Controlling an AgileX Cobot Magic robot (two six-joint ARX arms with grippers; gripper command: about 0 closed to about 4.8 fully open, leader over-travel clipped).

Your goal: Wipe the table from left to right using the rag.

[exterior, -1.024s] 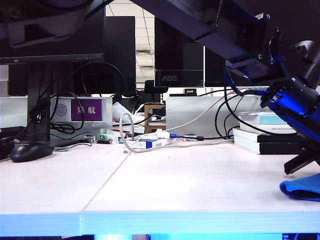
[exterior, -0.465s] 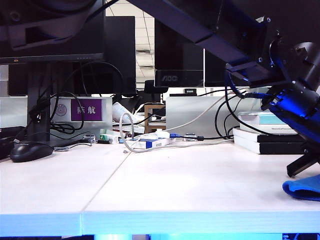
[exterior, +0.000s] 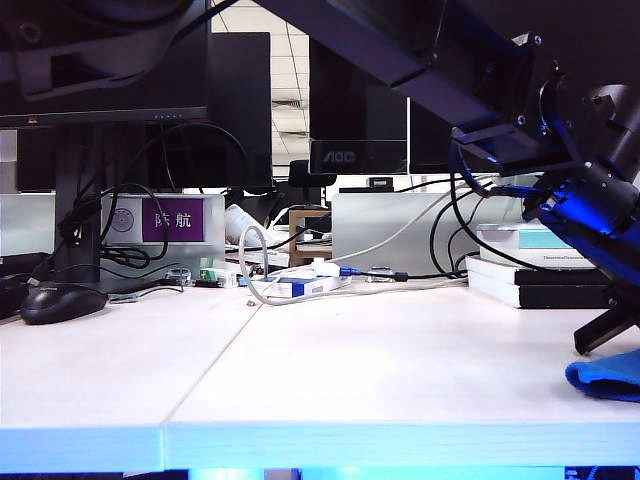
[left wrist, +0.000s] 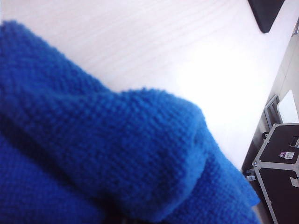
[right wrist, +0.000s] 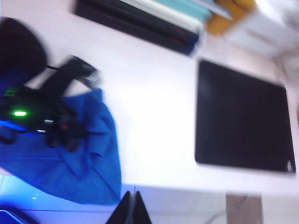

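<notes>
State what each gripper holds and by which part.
Left gripper: shut on the rag, gripping a bunched fold. Right gripper: jaws shut, holding nothing.

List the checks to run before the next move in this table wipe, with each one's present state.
1. Left gripper shut on the rag: ok; the left wrist view is filled with bunched cloth.
2. Rag resting on the table: ok.
3. Rag at the table's right end in the exterior view, where a left-to-right stroke finishes: ok.
4. Right gripper shut, empty and apart from the rag: ok.
5. Black mat beside the rag not touching it: ok. The mouse sits far off at the left end.
6. Table surface wiped clean: cannot tell.
</notes>
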